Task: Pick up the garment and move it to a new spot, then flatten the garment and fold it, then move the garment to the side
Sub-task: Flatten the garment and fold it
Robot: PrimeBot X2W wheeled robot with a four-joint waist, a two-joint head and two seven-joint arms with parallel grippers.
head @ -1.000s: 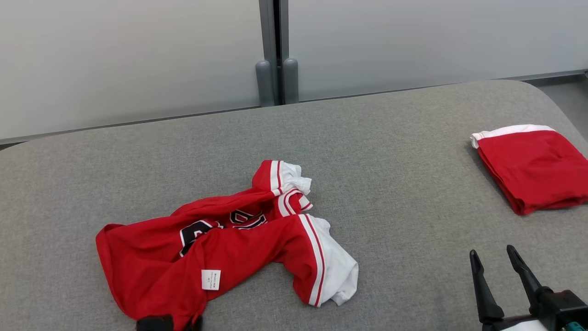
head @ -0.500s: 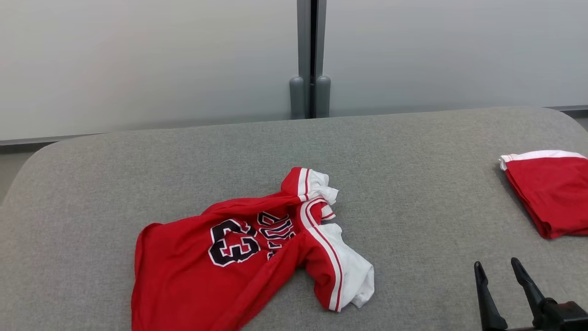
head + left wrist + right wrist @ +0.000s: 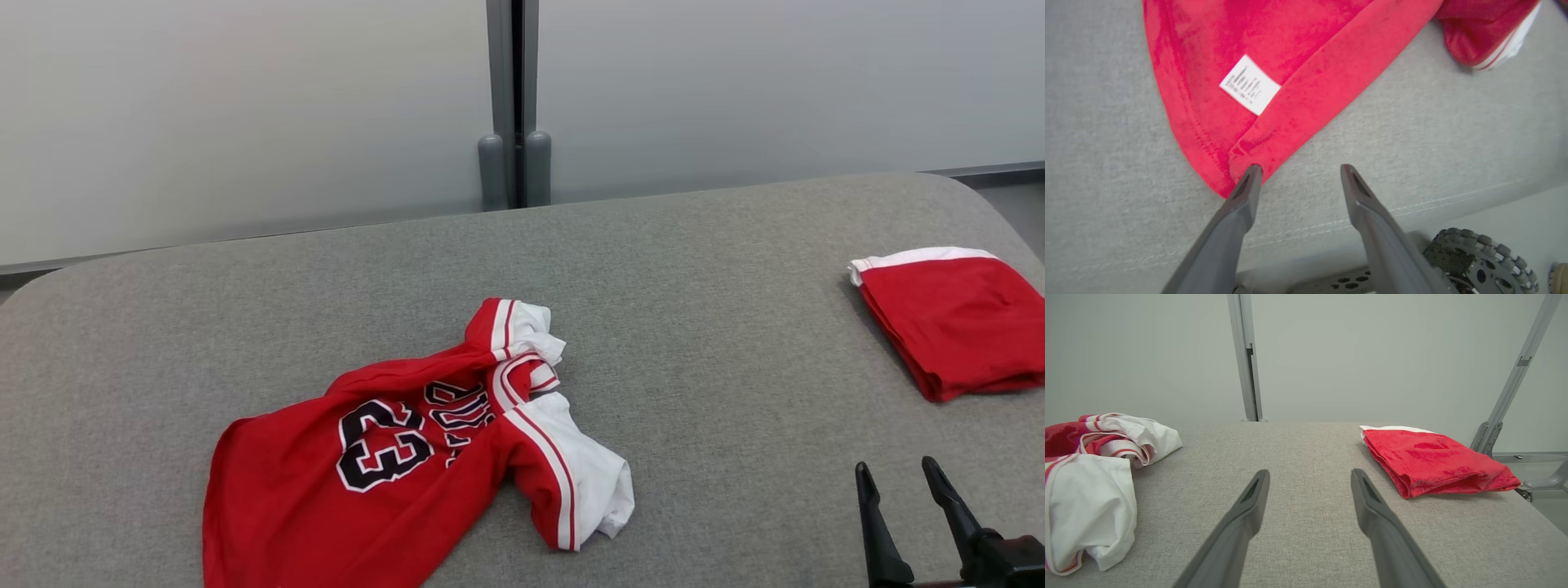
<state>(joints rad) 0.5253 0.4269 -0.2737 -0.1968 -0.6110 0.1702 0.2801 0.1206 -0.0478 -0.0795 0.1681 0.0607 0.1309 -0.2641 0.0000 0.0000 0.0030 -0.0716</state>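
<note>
The left gripper [image 3: 1301, 167] and the right gripper [image 3: 1309, 471] each have two long, smooth, dark grey fingers [image 3: 1372, 220] tapering to slim tips with a shallow slot near each tip, the right pair set in a black block [image 3: 1000, 559], and the robot's black wheel [image 3: 1482, 257] is ringed with small grey rollers.

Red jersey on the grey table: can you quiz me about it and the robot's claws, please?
1. True or false: the red-and-white fabric jersey lies crumpled on the grey padded table.
2. Where is the folded red cloth? A) to the jersey's right B) on top of the jersey C) under the jersey
3. Fill in: the left claw has its jaws ___.
Key: 1 true; 2 A; 3 open.
</note>
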